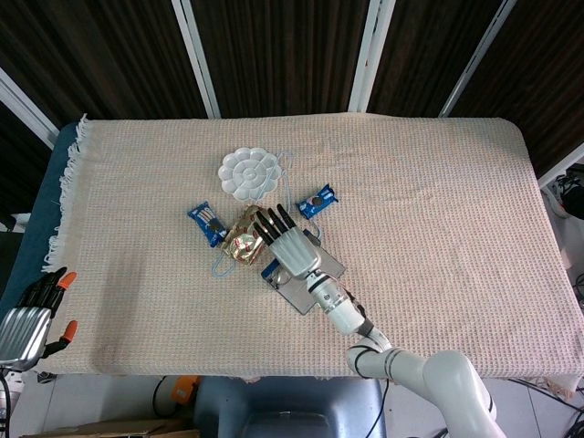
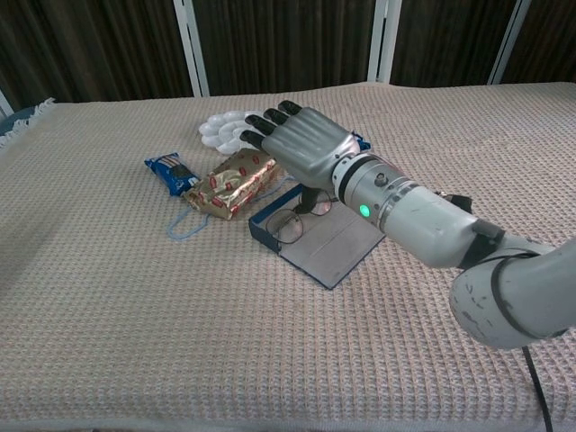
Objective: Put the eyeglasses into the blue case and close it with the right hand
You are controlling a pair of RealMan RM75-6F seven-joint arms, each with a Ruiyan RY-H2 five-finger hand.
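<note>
While the eyeglasses [image 2: 290, 225] look light and fragile inside the open blue case [image 2: 317, 239], the right hand [image 2: 301, 146] hovers flat, fingers extended, holding nothing, best pressing the stiff lid edge.

Woven beige cloth-covered worktop [image 1: 438, 201]: right half and near-left area open, unobstructed for a hand. Clutter concentrated at centre. Open blue eyeglasses case [image 2: 315, 245] lies flat, thin-framed eyeglasses [image 2: 286, 222] in its left part. Right hand [image 2: 301, 144] hovers flat, fingers extended, over the case's far-left edge, blocking access from above there. Gold foil-wrapped packet [image 2: 236, 182] just beside the case on the left. Light blue cord loop [image 2: 183, 227] lies by the packet's near-left end. Blue snack wrapper [image 2: 171, 173] left of the packet; second blue wrapper [image 1: 318, 202] just behind the case. White flower-shaped palette [image 1: 248, 173] further back. Left hand [image 1: 26, 324] is off the worktop's near-left corner.
</note>
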